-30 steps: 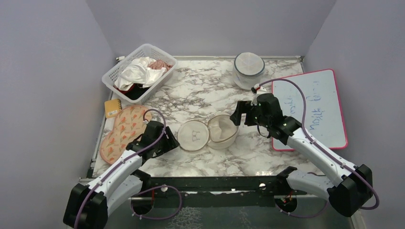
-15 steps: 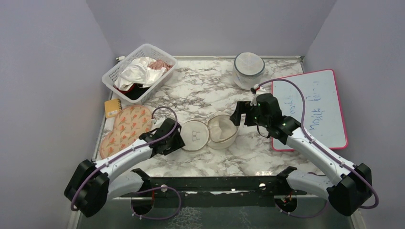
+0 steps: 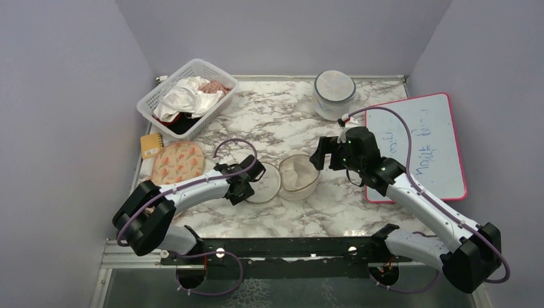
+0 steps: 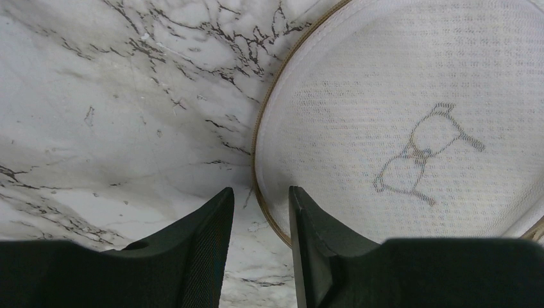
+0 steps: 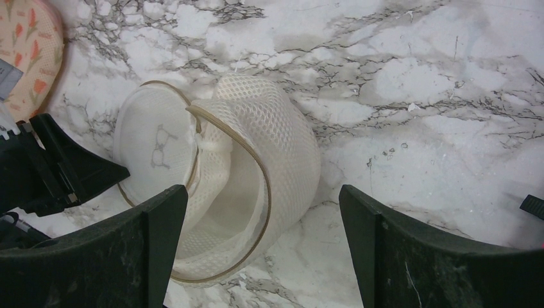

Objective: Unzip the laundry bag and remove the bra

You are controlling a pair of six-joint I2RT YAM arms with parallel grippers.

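Note:
The laundry bag (image 3: pixel 300 174) stands upright mid-table, unzipped. Its flat lid (image 3: pixel 264 181) with the black line drawing is folded out to the left. My left gripper (image 3: pixel 249 185) is at the lid's left edge. In the left wrist view the gripper (image 4: pixel 261 192) is open by a narrow gap, with the lid's tan rim (image 4: pixel 263 144) running between the fingertips. My right gripper (image 3: pixel 324 157) hovers at the bag's right side, wide open and empty. The right wrist view shows the bag's mouth (image 5: pixel 224 212) with only cream mesh inside. The bra is not visible in the bag. A pink fabric (image 3: pixel 215 85) lies in the basket.
A white basket (image 3: pixel 157 96) of white, red and black clothes stands at the back left. A greyish-white pod with a dark rim (image 3: pixel 334 90) stands at the back. A pink-framed whiteboard (image 3: pixel 420 144) lies on the right. A peach floral pad (image 3: pixel 176 162) and a yellow item (image 3: pixel 151 145) lie on the left.
My left gripper has turned and shifted a little at the left rim of the bag's lid. My right arm and the bag have not moved.

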